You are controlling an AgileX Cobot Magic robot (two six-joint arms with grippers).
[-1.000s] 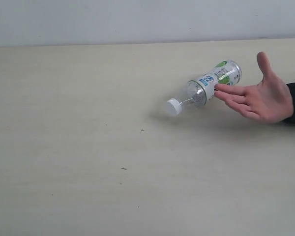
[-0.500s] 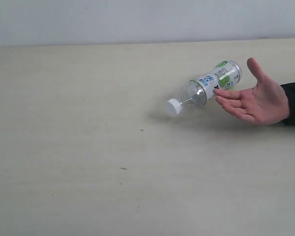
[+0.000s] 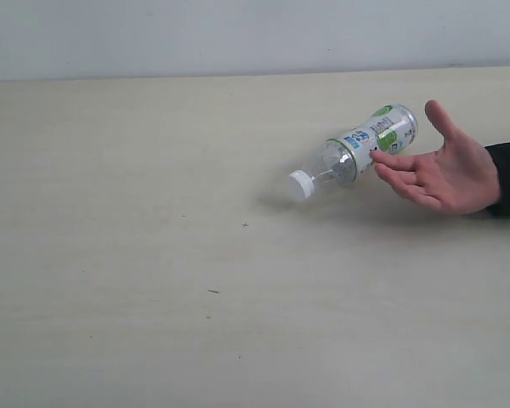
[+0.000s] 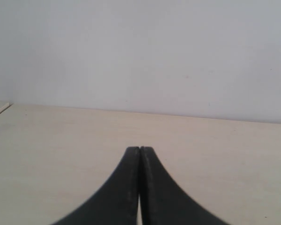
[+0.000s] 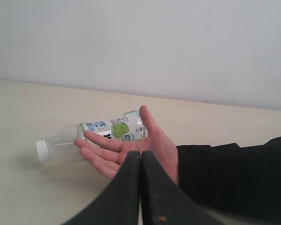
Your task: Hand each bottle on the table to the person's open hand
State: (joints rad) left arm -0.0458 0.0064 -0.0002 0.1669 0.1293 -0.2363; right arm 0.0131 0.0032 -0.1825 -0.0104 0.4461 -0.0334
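One clear bottle (image 3: 350, 153) with a white cap and a green-blue label lies on its side on the beige table (image 3: 153, 255), cap toward the left. The person's open hand (image 3: 442, 170) with a black sleeve cuff hovers palm up just right of it, fingertips in front of the label. In the right wrist view the same bottle (image 5: 107, 133) lies beyond the hand (image 5: 131, 152), and my right gripper (image 5: 141, 153) is shut and empty in front of the palm. My left gripper (image 4: 140, 149) is shut, empty, over bare table. The other bottles are out of view. Neither gripper shows in the exterior view.
A pale wall (image 3: 255, 34) rises behind the table's far edge. The person's black sleeve (image 5: 234, 178) fills the space right of the right gripper. A few tiny dark specks (image 3: 212, 291) mark the tabletop.
The person's hand has dropped slightly and shifted a little left, thumb lower than a second ago. The bottle has not moved.
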